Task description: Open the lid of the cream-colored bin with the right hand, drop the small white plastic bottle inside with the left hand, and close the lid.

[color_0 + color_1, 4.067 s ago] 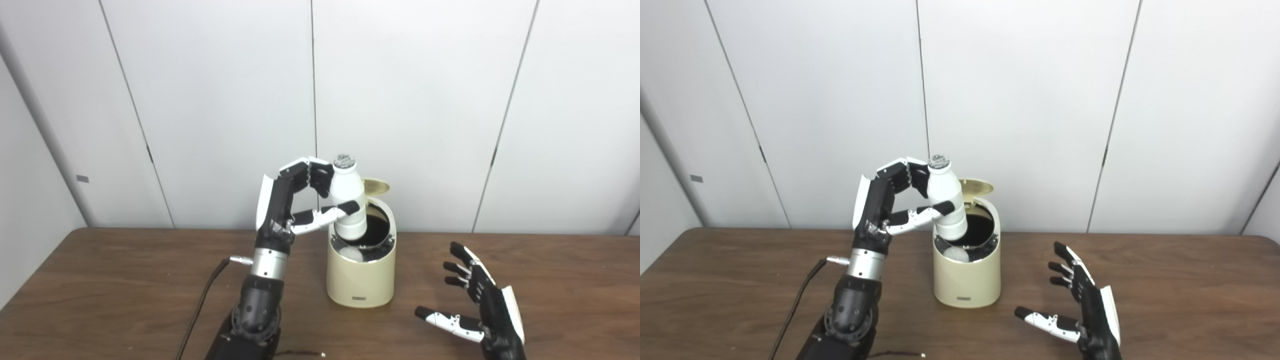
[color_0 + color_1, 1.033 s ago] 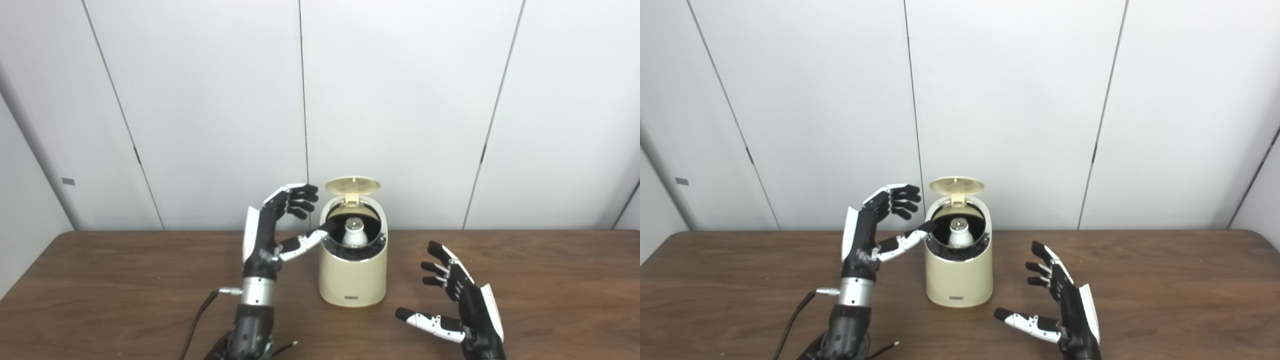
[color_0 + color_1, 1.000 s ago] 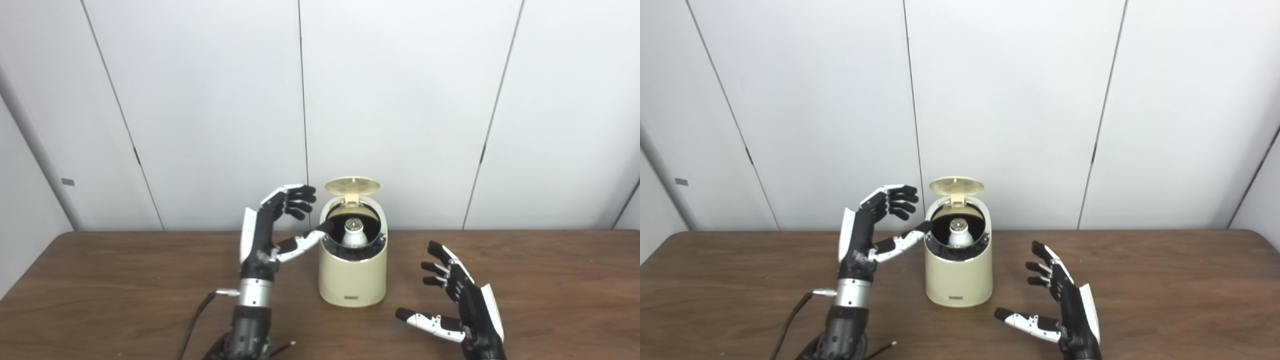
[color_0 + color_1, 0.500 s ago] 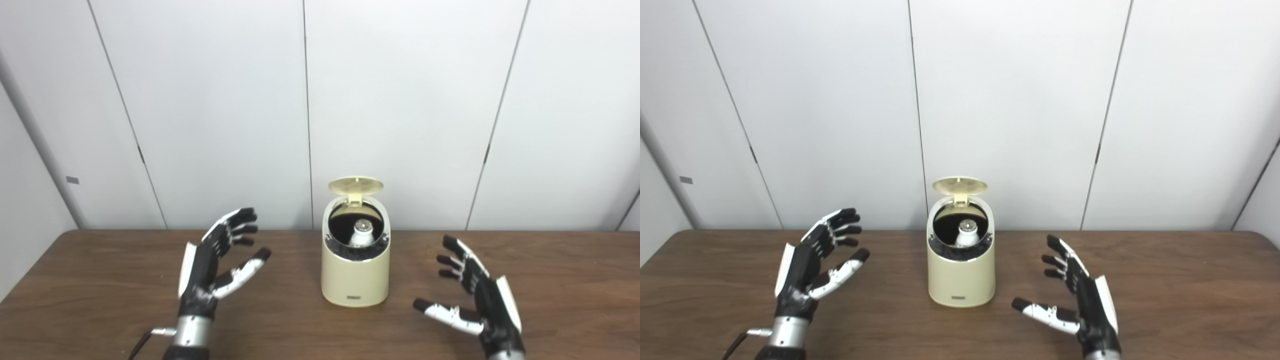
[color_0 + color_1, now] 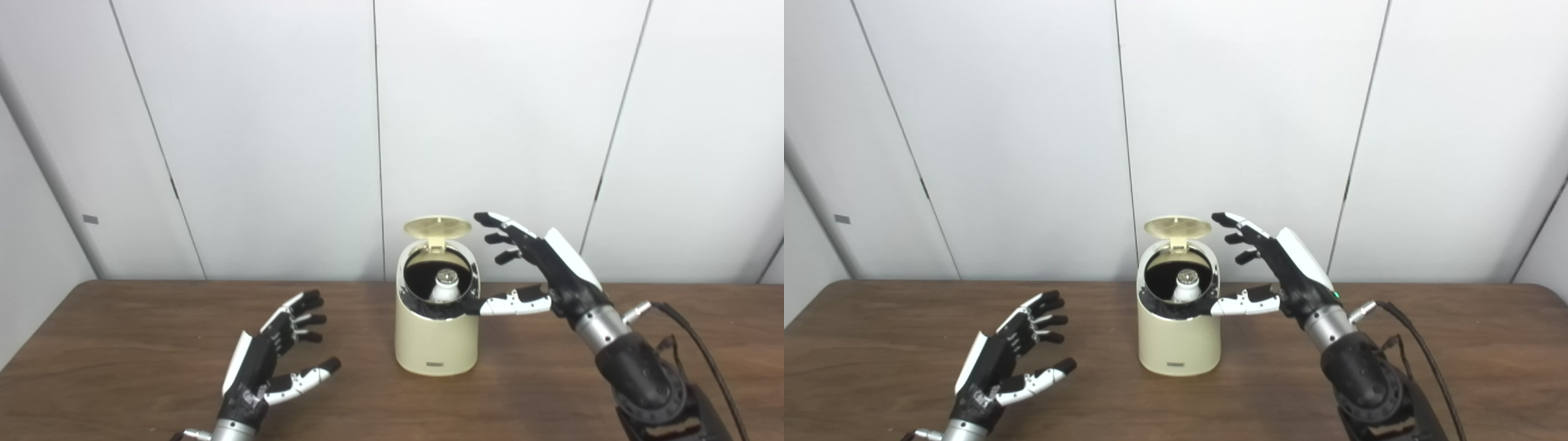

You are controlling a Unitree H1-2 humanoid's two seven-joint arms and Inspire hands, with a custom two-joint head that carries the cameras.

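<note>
Two steps look done: the small white plastic bottle [image 5: 445, 286] stands inside the cream-colored bin [image 5: 436, 339], whose lid [image 5: 437, 226] is tipped up at the back. The left hand [image 5: 269, 361] is held empty and spread over the worktop [image 5: 122, 343]. The right hand [image 5: 539, 269], fingers apart and holding nothing, hovers beside the lid; closing it calls for a downward push.

**No readable text from my seat**

I can read nothing here — the cream-colored bin [image 5: 436, 340] carries a small dark label low on its front, too small to make out, and the wall panels show no writing.
</note>
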